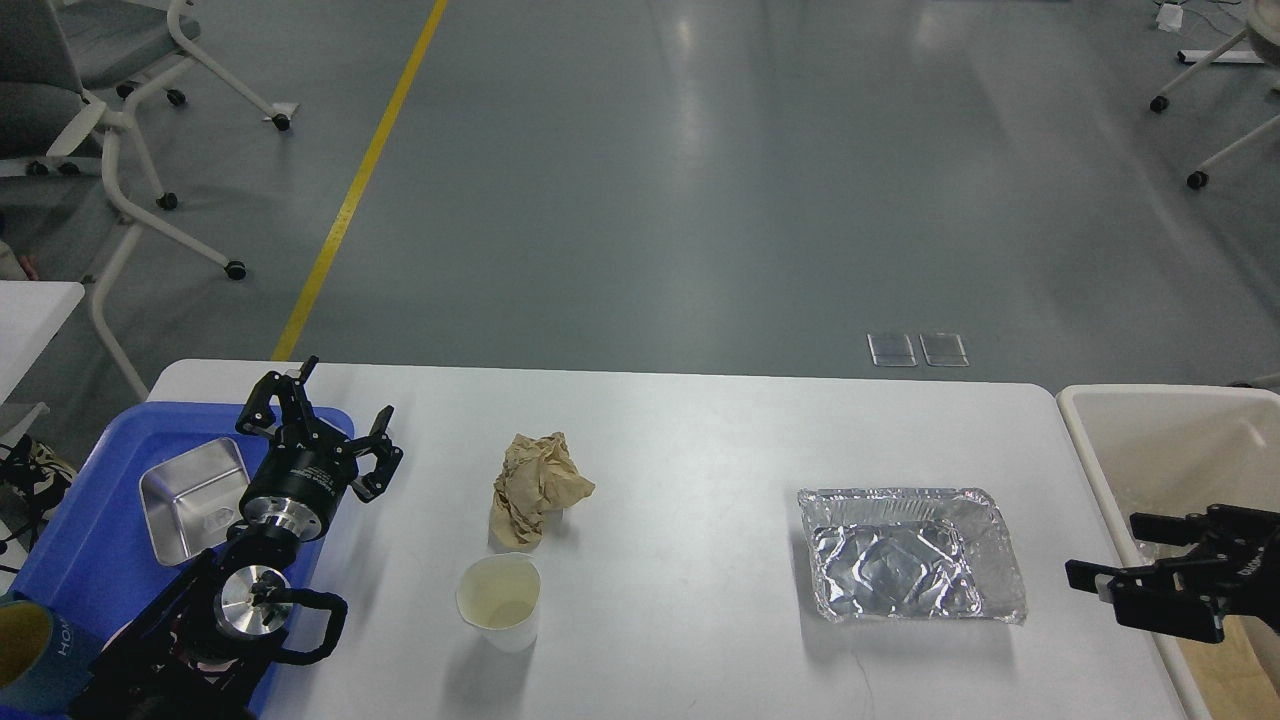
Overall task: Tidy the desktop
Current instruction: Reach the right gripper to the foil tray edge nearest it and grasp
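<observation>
**Three loose items left on the white desktop**

The desktop (700, 430) fills the lower middle of the head view, between a blue tray (75, 540) at its left end and a cream bin (1150, 430) at its right end. On it lie one crumpled brown paper wad (538, 487), one white paper cup (499, 601) standing upright just in front of the wad, and one foil tray (910, 553) well apart to the right.

Handling is my judgement only. The wad looks light and soft, so a pinch across its bulk should hold. The cup looks light and thin-walled (easily crushed or tipped), so a gentle hold on the rim or across the body suits it. The foil tray looks light, slippery and quick to buckle; its rolled rim is the likeliest place to take hold.

In the blue tray sit one steel pan (190, 497) and, at the near corner, part of one dark mug (30, 655).

The left gripper (325, 425) hovers over the tray's right edge with fingers spread, holding nothing. The right gripper (1095, 582) reaches in over the desktop's right edge, near the foil tray, fingers parted and empty.
</observation>
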Controlling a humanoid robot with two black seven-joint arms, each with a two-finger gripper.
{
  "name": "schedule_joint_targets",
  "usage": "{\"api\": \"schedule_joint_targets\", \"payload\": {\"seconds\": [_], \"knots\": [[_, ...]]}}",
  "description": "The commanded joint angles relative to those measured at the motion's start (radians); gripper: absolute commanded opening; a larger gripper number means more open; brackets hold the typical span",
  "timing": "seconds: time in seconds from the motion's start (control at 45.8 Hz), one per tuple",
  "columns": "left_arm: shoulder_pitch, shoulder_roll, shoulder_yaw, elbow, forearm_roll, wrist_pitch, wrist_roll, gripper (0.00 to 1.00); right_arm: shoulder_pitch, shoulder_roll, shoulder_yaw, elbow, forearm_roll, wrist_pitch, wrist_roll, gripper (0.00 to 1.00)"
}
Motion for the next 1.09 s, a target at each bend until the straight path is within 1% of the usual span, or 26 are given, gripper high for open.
{"api": "schedule_joint_targets", "payload": {"seconds": [0.0,0.109,0.219,0.262,0.371,0.546,0.612,0.743,0.83,0.94,1.071], "knots": [[0.002,0.000,0.000,0.000,0.000,0.002,0.005,0.96,-0.003,0.094,-0.005,-0.095,0.072,0.007,0.035,1.00],[0.002,0.000,0.000,0.000,0.000,0.002,0.006,0.96,0.010,0.191,-0.002,-0.195,0.088,0.016,0.032,1.00],[0.004,0.000,0.002,0.000,0.000,0.002,0.008,0.96,0.035,0.327,-0.010,-0.305,0.069,0.022,0.029,1.00],[0.012,0.000,0.002,0.000,0.000,0.002,0.008,0.96,0.038,0.358,-0.014,-0.359,0.068,0.027,0.031,1.00],[0.018,0.002,0.002,0.000,0.001,0.002,0.008,0.96,0.043,0.384,-0.025,-0.440,0.040,0.067,0.032,1.00],[0.021,0.000,0.023,0.000,0.001,0.002,0.006,0.96,0.044,0.475,-0.036,-0.566,0.051,0.081,0.031,1.00],[0.022,0.000,0.028,0.000,0.001,0.003,0.006,0.96,0.044,0.501,-0.037,-0.600,0.052,0.123,0.027,1.00],[0.022,0.002,0.028,0.000,0.001,0.003,0.008,0.96,0.072,0.539,-0.043,-0.666,0.049,0.140,0.027,1.00],[0.022,0.002,0.028,0.000,0.001,0.003,0.008,0.96,0.104,0.556,-0.085,-0.681,0.037,0.151,0.020,1.00],[0.022,0.002,0.028,0.000,0.000,0.003,0.008,0.96,0.168,0.558,-0.158,-0.684,0.040,0.151,-0.015,1.00],[0.025,0.002,0.028,0.000,0.001,0.003,0.008,0.96,0.222,0.562,-0.198,-0.687,0.043,0.147,-0.016,1.00]]}}
